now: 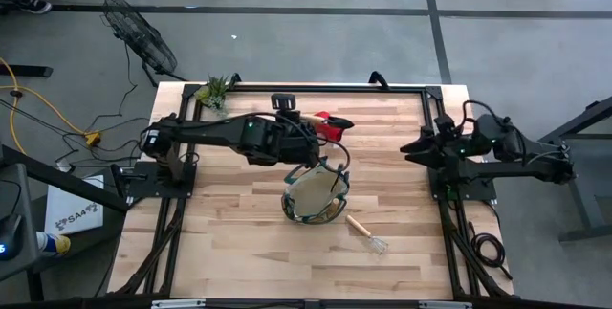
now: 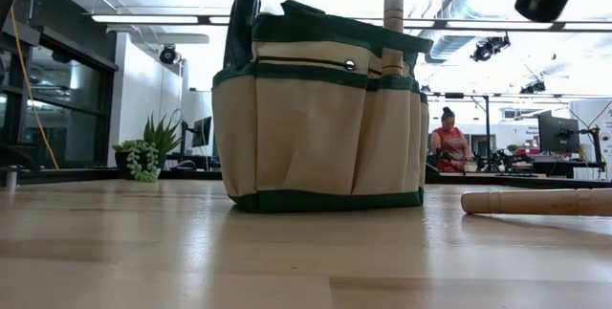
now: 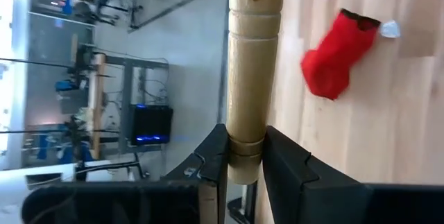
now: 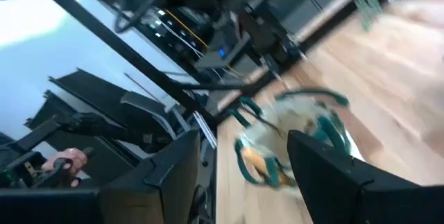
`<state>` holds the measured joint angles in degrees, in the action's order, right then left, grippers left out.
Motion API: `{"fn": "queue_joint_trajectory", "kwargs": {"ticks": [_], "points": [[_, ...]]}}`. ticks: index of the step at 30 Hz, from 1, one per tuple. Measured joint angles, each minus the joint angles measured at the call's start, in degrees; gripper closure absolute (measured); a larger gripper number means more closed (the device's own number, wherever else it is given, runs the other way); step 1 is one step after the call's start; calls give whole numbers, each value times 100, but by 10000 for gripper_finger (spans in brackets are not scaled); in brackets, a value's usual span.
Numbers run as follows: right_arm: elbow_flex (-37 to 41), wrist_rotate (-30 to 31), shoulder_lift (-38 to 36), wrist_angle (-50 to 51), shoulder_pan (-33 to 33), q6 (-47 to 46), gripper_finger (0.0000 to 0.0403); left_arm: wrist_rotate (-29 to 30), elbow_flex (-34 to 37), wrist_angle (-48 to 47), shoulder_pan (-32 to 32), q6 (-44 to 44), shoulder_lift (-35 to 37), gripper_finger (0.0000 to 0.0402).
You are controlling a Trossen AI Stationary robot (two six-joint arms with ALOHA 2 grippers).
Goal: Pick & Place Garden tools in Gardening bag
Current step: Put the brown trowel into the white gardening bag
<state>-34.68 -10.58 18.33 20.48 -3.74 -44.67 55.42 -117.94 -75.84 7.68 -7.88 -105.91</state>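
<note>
Rake: a wooden-handled wire rake [image 1: 366, 233] lies flat on the table [image 1: 229, 252], just in front of the gardening bag [image 1: 314, 197] and apart from it.
Bag: the tan tote with green trim stands upright mid-table, a wooden handle [image 2: 393, 11] poking up from one outer pocket.
Left gripper: the left gripper [image 3: 244, 156] hangs just behind the bag's rim, fingers [image 3: 211, 154] pinched narrow on a wooden tool handle [image 3: 251, 64] that runs out straight between them.
Glove: the red glove [image 1: 330, 125] lies on the table beyond the held handle, near the back edge.
Right gripper: the right gripper [image 4: 239, 156] waits at the table's right edge, fingers apart, holding nothing, well clear of the bag.
Plant: a leafy sprig [image 1: 216, 90] sits at the back left corner.
</note>
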Motion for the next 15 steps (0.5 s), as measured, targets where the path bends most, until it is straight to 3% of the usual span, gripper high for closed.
{"fn": "queue_joint_trajectory", "kwargs": {"ticks": [9, 15], "points": [[-4, 324, 99, -1435, -1, 914, 192, 200, -16, -110, 35, -404, 0, 344], [-466, 556, 745, -1367, -1, 1589, 192, 198, -14, -80, 24, -908, 0, 344]]}}
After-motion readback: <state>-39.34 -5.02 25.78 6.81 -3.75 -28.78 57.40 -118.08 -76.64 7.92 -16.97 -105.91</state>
